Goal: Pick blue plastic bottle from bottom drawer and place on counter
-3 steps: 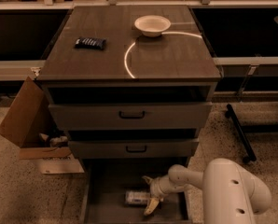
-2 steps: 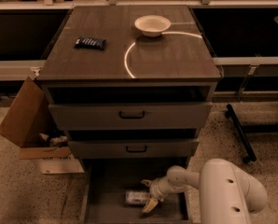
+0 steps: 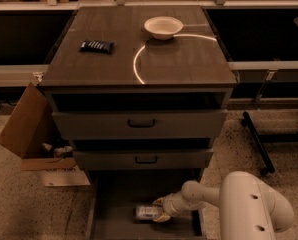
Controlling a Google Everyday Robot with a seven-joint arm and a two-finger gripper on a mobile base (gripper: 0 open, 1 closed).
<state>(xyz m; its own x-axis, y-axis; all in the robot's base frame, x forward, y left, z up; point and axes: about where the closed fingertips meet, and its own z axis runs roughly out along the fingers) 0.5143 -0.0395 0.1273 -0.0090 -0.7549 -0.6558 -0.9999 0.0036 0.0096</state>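
I've got a white bowl (image 3: 163, 27) at back right and a dark snack packet (image 3: 96, 46) well left of it. An open cardboard box (image 3: 26, 126) lies on the floor at left, a black stand leg (image 3: 256, 141) at right. The gripper (image 3: 159, 211) sits low, bottom centre.

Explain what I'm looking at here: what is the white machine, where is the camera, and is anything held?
The white shape lower right is a robot arm. One camera looks down on a cabinet from its front. The gripper is down in the open bottom drawer, at one end of the blue plastic bottle lying on the drawer floor; whether it grips is unclear. On the counter sit a white bowl and a dark packet.
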